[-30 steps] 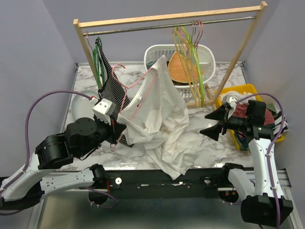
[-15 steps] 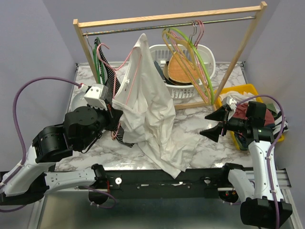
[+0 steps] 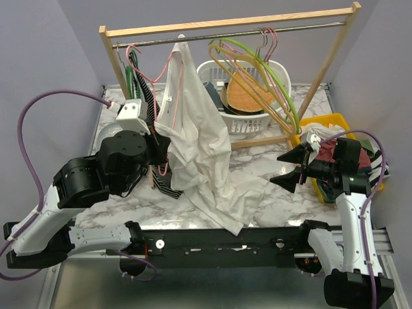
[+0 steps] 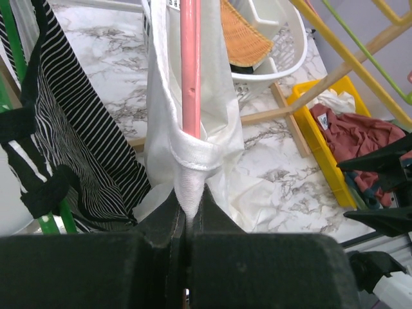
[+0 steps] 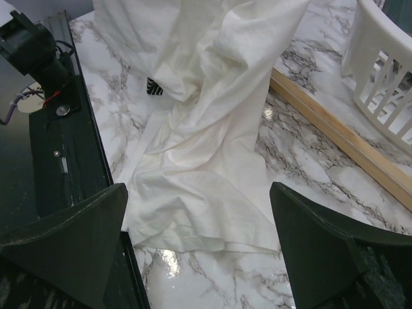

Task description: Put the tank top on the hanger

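So compared to a second ago, the tank top point(image 3: 193, 129) and the pink hanger point(image 4: 190, 64) have gone way up. They were hanging low in front of the rack point(image 3: 225, 22), and now the hanger's hook is right up by the rack's rail near its left end, just beside the striped garment point(image 4: 71, 148). The other hangers further right on the rack have swung out a bit too. The right arm hasn't budged.

The left gripper point(image 4: 187, 206) is clamped tight on a fold of the white fabric, below the rack's left half. The pink wire runs straight down into that fold. I honestly can't tell if the wire itself is pinched in there too.

The top hangs from the hanger, and its bottom end trails onto the table point(image 3: 283, 199) in front of the rack.

The right gripper point(image 3: 288, 168) sits off toward the rack's right foot with its fingers spread as wide as they go. It has nothing in it and touches nothing.
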Robot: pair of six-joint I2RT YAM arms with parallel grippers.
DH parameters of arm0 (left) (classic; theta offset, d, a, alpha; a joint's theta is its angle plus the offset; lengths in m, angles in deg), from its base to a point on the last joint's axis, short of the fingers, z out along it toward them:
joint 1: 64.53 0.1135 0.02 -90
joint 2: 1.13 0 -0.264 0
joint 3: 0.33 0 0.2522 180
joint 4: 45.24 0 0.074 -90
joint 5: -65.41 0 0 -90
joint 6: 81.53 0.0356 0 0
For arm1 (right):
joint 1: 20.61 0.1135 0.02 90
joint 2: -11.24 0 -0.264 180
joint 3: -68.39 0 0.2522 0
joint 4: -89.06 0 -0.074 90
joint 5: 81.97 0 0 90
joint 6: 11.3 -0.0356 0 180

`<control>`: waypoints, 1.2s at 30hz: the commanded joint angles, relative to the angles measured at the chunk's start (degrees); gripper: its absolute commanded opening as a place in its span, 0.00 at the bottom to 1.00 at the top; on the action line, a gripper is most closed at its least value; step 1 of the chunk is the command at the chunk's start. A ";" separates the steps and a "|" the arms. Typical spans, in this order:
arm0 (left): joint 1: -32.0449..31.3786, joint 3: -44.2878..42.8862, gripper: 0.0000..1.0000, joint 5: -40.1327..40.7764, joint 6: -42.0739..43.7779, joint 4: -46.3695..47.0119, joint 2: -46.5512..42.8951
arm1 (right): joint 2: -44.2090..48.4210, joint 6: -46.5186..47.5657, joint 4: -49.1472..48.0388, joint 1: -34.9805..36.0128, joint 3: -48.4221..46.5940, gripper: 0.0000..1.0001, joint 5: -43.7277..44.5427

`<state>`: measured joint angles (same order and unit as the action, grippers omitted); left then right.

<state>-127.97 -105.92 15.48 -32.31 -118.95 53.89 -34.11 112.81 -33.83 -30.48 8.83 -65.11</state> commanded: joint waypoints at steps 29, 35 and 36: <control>22.92 7.98 0.00 -8.87 4.12 15.03 3.60 | 2.72 1.93 2.35 -0.33 0.54 1.00 -3.58; 23.98 9.13 0.00 -10.10 3.86 15.12 2.46 | 2.89 2.02 2.52 -0.33 0.63 1.00 -3.50; 23.98 9.13 0.08 -10.19 3.69 15.03 2.02 | 2.80 2.02 2.53 -0.24 0.63 1.00 -3.50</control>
<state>-104.56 -97.31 6.67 -27.91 -106.64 58.48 -31.72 114.14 -32.65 -30.48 8.83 -66.77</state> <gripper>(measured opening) 0.043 0.996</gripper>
